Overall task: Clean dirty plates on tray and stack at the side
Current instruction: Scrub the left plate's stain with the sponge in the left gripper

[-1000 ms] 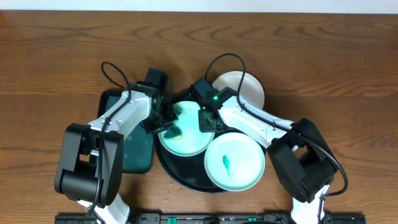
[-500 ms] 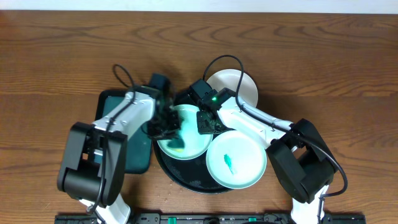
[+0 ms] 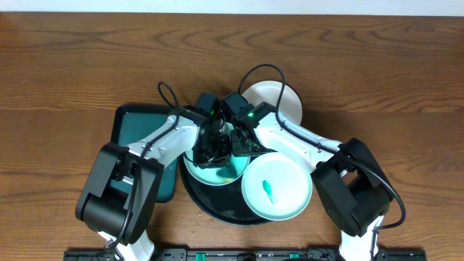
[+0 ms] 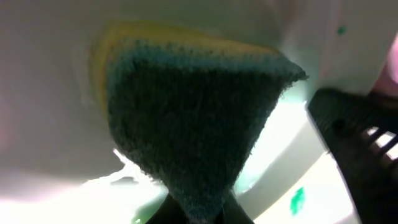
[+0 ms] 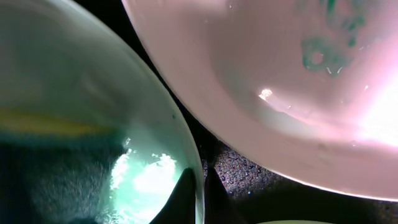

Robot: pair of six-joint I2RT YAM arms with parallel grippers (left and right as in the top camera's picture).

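**Overhead view.** Both gripper heads cover most of the pale mint-green round plate [image 3: 206, 172]. Its centre is hidden and only the near-left arc shows. The fingertips of the left gripper [image 3: 214, 149] and right gripper [image 3: 238, 145] cannot be told apart there. The right arm hides part of the white round plate [image 3: 286, 98]. The left arm hides part of the dark teal rectangular tray [image 3: 134, 134].

**Left wrist view.** The yellow-backed dark green sponge [image 4: 193, 118] is blurred, and the bottom edge crops the fingers holding it. A black part [image 4: 360, 143] at right is blurred and unidentifiable.

**Right wrist view.** The picture edges crop the mint-green plate and a second pale round plate [image 5: 280, 93], whose green smear [image 5: 323, 50] is blurred.
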